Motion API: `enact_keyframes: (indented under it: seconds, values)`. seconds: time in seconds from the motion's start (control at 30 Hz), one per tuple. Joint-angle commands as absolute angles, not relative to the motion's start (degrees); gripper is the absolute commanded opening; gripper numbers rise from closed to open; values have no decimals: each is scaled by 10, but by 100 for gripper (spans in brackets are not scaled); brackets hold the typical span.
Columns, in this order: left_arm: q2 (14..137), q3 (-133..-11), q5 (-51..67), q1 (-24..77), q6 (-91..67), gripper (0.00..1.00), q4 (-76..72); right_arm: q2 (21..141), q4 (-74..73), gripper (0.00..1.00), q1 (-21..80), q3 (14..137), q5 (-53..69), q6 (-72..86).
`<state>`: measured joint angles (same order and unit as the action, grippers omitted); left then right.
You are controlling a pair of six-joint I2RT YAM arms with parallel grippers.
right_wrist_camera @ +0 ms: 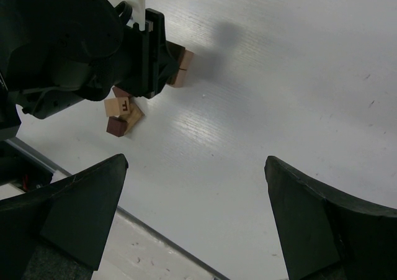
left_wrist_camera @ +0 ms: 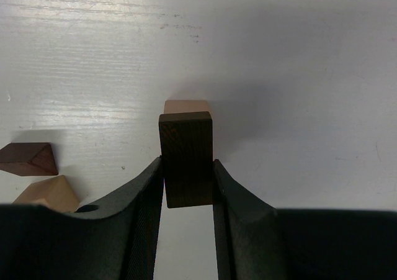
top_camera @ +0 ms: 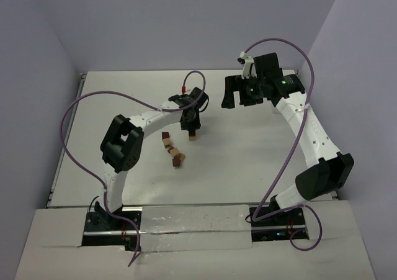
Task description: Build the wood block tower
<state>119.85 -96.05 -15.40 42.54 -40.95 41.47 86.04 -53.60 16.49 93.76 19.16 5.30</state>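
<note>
Pale bluish-grey walls (top_camera: pixel 186 19) close in the back and both sides of a white surface (top_camera: pixel 260 156), which shows faint scuffs and grain in the wrist views.

The right tool (top_camera: pixel 237 94) hangs above the far right part of the surface. Its fingers (right_wrist_camera: pixel 80 205) are spread as wide as they go, with nothing between them and nothing touching them.

The left tool (top_camera: pixel 191 126) is lowered near the middle of the surface, and its fingers (left_wrist_camera: pixel 139 199) are clamped on the two sides of a dark brown block (left_wrist_camera: pixel 186 159). That block sits right against a tan block (left_wrist_camera: pixel 186 106) on the surface below it. Whether its weight rests on the tan one cannot be told.

Just beside this pair, toward the left arm's base, a few loose blocks (top_camera: pixel 172 149), some tan and some dark, lie in a short, uneven row.
</note>
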Motion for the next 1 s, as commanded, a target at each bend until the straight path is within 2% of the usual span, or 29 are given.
enact_keyframes:
  seconds: [0.0,0.47,0.6,0.67,0.7,0.8,0.97]
  values:
    - [1190,-975,-150,424,-417,39,416,851,-519,100,162,946,200,54]
    - [1192,-965,-142,423,-415,53,411,853,-520,100,161,948,199,54]
    - [1191,-964,-144,423,-413,65,412,853,-520,100,161,949,200,54]
    - [1187,-963,-141,423,-410,80,410,853,-521,100,162,948,204,54]
    - [1183,-963,-137,423,-404,84,408,853,-521,100,162,947,204,53]
    - [1168,-963,-123,423,-382,92,402,851,-521,100,162,946,203,52]
    - [1076,-934,-78,419,-287,98,372,839,-519,100,162,939,201,45]
